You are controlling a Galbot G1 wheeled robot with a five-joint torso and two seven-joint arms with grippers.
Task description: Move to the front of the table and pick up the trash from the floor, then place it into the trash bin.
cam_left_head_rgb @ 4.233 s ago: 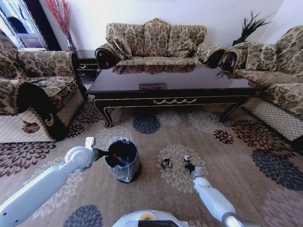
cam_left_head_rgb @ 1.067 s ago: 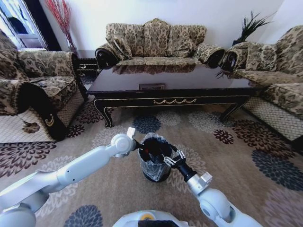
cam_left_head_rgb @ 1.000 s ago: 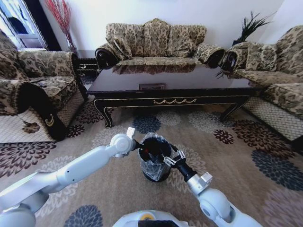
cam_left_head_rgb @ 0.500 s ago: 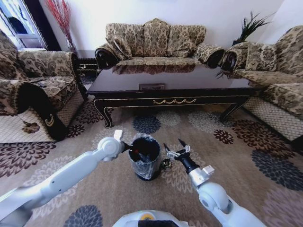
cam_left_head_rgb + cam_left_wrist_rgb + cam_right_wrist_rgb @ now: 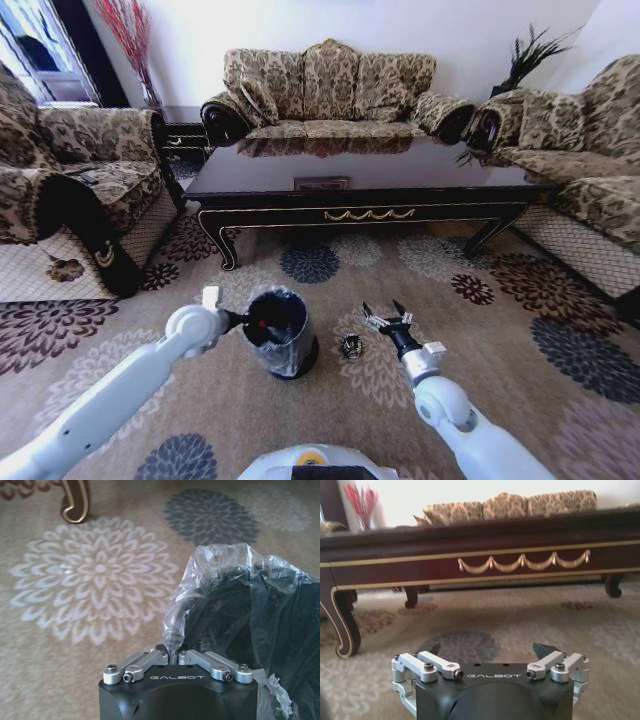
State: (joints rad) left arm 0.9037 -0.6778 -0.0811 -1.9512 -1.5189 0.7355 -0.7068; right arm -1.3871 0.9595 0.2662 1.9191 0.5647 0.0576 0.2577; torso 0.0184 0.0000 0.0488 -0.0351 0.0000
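The trash bin (image 5: 280,340), black with a shiny liner, stands on the carpet in front of the table (image 5: 360,188). My left gripper (image 5: 243,320) is shut on its left rim; the left wrist view shows the gripper (image 5: 172,654) pinching the crinkled liner of the bin (image 5: 250,625). A red spot shows inside the bin. A small dark-and-silver crushed piece of trash (image 5: 351,346) lies on the floor just right of the bin. My right gripper (image 5: 386,315) hovers open to the right of that piece, holding nothing. In the right wrist view the gripper (image 5: 487,649) faces the table apron (image 5: 520,562).
Patterned sofas stand at the left (image 5: 70,190), back (image 5: 330,90) and right (image 5: 580,160). A curved table leg (image 5: 225,250) stands beyond the bin. Flowered carpet (image 5: 520,330) stretches open to the right.
My left arm has drawn the bin to the left, away from the crushed piece. My right gripper, over the bin a second ago, has pulled back to the right and stands open.
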